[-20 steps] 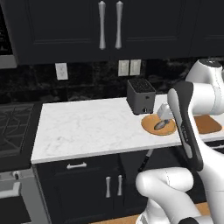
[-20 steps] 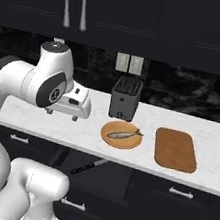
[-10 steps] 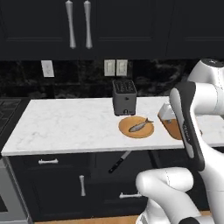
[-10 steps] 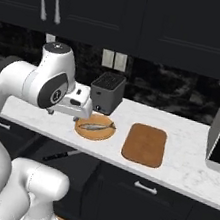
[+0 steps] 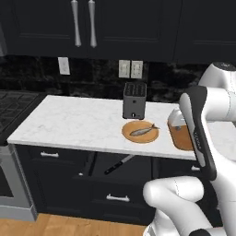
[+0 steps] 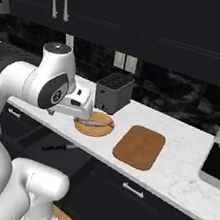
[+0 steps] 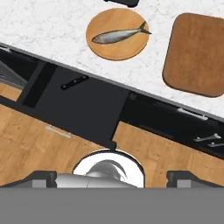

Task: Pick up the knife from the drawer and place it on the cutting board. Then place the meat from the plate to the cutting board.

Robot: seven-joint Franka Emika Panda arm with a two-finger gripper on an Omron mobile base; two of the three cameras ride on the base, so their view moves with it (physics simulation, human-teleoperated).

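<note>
Knife (image 7: 74, 82) lying flat in open drawer (image 7: 83, 109) under the surface (image 7: 52, 26), handle away from the board side, long axis slanted across drawer floor. Well below and ahead of tool (image 7: 112, 175), fingers spread wide, nothing gripped. Plate (image 7: 117, 34) with fish (image 7: 119, 34) and board (image 7: 196, 54) up on surface beyond drawer.

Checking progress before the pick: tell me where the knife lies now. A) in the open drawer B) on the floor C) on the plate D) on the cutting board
A: the knife lies inside the open drawer below the counter; the cutting board is bare.
</note>
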